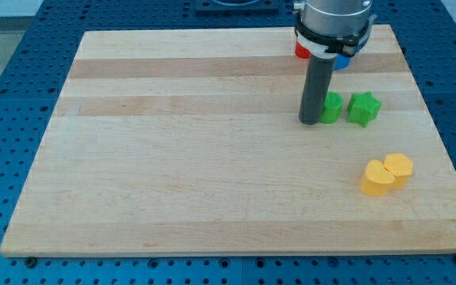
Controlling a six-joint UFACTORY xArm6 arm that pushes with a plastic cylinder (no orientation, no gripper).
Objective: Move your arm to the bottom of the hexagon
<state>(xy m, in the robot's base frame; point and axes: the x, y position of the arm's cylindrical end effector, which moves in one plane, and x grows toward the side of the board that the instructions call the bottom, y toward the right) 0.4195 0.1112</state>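
Yellow is the colour nearest to the view's bottom: two yellow blocks lie on the right part of the pale wooden worktop (212,198), touching each other. The nearer one, the yellow heart-like block (377,179), sits a little lower and to the view's left, and the yellow hexagon (400,167) sits just behind it to the view's right. Farther up, well apart from this pair, stand two green blocks. The green star (363,108) is on the view's right, and the green cylinder (332,107), though the rod hides a small part of it, is just beside it on the left. The dark rod comes straight down, and the tip (309,123) rests on the worktop just at the left side of this green block, touching it or almost so. So the tip is far from the hexagon, above it and to the view's left. Behind the rod, near the top edge, a red block (301,52) and a blue block (341,62) show only in small parts under the arm's grey body. This arm has no fingers, so nothing is held or opened. Around the worktop lies a blue perforated table (22,47).
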